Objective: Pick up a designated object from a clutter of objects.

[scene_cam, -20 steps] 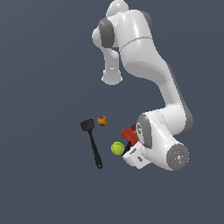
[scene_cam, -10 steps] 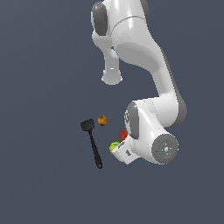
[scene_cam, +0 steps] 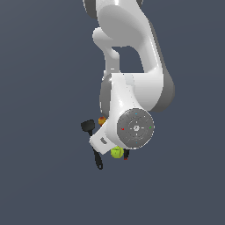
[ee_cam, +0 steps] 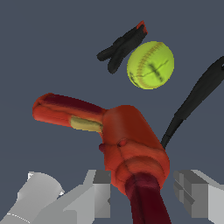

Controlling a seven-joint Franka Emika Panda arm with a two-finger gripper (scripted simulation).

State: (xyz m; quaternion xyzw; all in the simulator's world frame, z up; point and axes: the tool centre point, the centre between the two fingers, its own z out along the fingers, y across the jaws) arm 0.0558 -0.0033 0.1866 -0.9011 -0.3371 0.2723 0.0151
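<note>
Item: red drill (ee_cam: 131, 148), held between my fingers (ee_cam: 101, 192), which stand wide apart, gripping its wide body. Neighbours: tennis ball (ee_cam: 150, 64) and black clip (ee_cam: 121, 45) just beyond; spatula (ee_cam: 197, 98) beside. Risk: the bulging body could slide out as I carry it. Writing: none legible.

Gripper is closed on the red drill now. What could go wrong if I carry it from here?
The gripper grips the red drill on its rounded body, so it may slip or twist in the carry. The tennis ball and spatula lie close by and could get knocked. In the exterior view the arm hides the drill, so that view cannot confirm the grasp.
</note>
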